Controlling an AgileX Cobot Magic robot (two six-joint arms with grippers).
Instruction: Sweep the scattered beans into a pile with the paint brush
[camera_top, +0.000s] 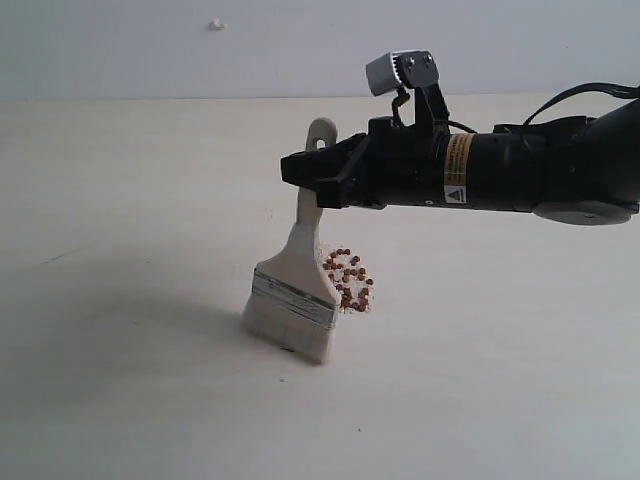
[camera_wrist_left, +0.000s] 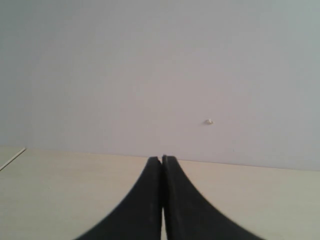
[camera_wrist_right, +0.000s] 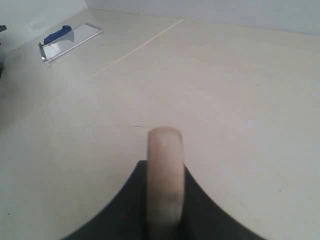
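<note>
The paint brush (camera_top: 296, 290) stands nearly upright on the table, its white bristles down and its cream handle leaning up to the right. My right gripper (camera_top: 300, 170) is shut on the upper handle (camera_wrist_right: 165, 170), reaching in from the right. The beans (camera_top: 349, 280) lie as a loose, scattered reddish-brown patch with whitish crumbs, right beside the brush head on its right. In the left wrist view my left gripper (camera_wrist_left: 162, 160) is shut with nothing between its fingers, pointing toward the wall; it does not show in the exterior view.
A pale table (camera_top: 120, 380) spreads wide around the brush. A small metal piece with a blue part (camera_wrist_right: 67, 40) lies far off in the right wrist view. A white speck (camera_top: 217, 24) sits on the wall behind.
</note>
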